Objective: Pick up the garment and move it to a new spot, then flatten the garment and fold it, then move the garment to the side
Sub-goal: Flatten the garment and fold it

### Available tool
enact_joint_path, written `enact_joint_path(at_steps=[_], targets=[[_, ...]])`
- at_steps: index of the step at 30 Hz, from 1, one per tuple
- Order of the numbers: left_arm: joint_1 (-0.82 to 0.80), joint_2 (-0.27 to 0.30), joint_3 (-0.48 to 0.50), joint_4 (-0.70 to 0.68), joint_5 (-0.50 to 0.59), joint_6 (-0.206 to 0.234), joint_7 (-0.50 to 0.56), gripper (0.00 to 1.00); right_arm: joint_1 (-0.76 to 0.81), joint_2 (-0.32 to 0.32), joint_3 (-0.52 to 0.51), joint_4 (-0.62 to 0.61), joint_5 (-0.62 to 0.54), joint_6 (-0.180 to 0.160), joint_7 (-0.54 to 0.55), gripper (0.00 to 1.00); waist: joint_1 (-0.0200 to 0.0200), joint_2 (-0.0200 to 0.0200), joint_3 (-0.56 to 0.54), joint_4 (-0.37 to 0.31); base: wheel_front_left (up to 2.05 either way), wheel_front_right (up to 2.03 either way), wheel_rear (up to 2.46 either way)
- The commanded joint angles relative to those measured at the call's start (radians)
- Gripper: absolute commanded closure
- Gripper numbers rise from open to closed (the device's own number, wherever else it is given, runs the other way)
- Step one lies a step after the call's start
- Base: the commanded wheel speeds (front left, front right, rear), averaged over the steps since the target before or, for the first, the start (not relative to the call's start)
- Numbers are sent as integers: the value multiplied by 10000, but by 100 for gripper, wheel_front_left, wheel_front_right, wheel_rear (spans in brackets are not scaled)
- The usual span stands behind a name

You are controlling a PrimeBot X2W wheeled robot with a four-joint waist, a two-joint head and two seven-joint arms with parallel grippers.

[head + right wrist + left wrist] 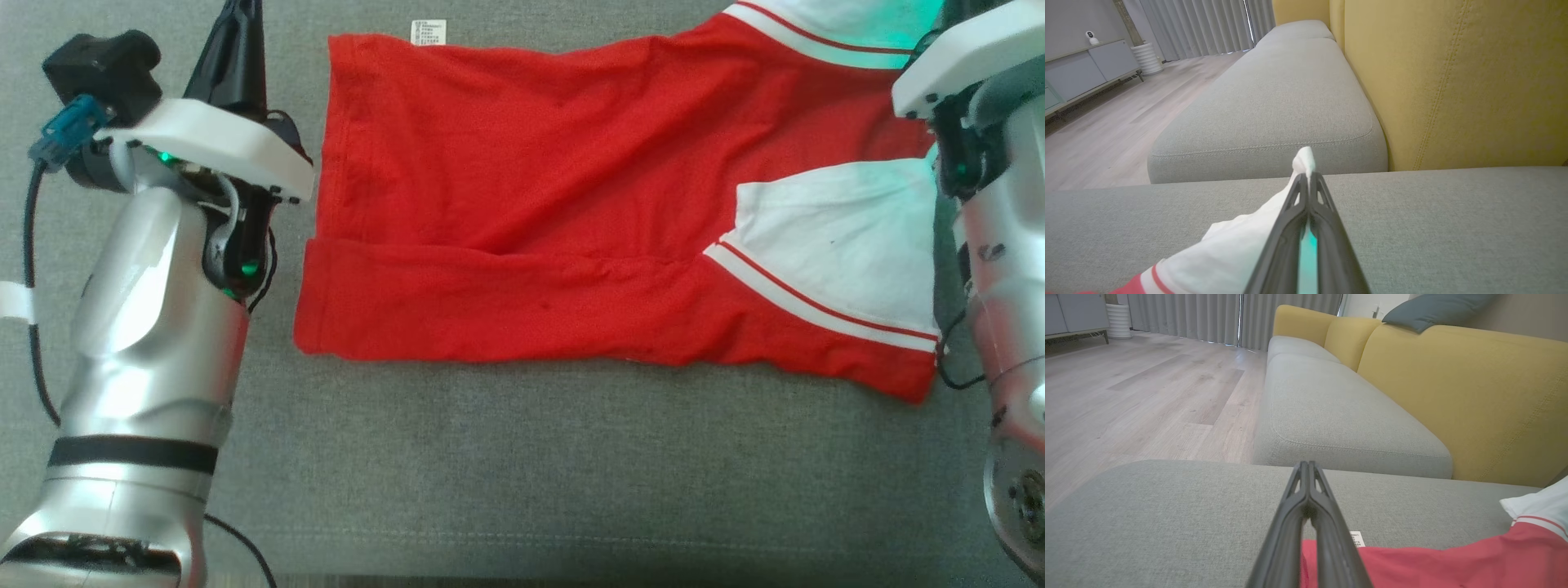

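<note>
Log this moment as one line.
left gripper shut, empty | right gripper shut on garment | garment spread on cushion

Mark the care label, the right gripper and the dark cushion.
care label (pixel 428 32): head view, tag's middle
right gripper (pixel 1309 177): right wrist view, between fingertips pinching garment (pixel 1237 245)
dark cushion (pixel 1433 310): left wrist view, top face

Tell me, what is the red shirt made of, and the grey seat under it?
The red garment looks like soft knit fabric, maybe cotton: matte, wrinkling in gentle folds. The grey cushion seems to be woven upholstery cloth, with a coarse, flecked weave.
</note>
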Motion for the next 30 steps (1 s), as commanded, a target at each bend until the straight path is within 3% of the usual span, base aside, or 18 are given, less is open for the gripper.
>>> enact_joint_path(at_steps=[1,2,3,4,14,30], targets=[[-210,312,361,-241,113,-34,-52,100,-14,146,207,-252,131,65,1,100,0,0,-41,0,0,0,0],[-180,291,383,-161,138,-51,-52,100,45,150,248,-211,244,65,40,100,0,0,-89,4,0,0,0],[-141,256,424,24,192,-69,-52,52,138,123,308,-144,373,65,26,0,0,0,-177,17,0,0,0],[-119,244,459,55,253,-60,-52,0,178,103,312,-135,428,65,-65,0,0,0,-232,30,0,0,0],[835,106,881,-73,1104,379,-53,0,1027,64,381,-822,-55,65,-1194,0,0,0,-1116,14,0,0,0],[4249,-629,1686,-1611,2102,943,-53,0,5476,1209,-602,-4032,-166,65,-1242,0,0,0,-2877,-313,0,0,0]])
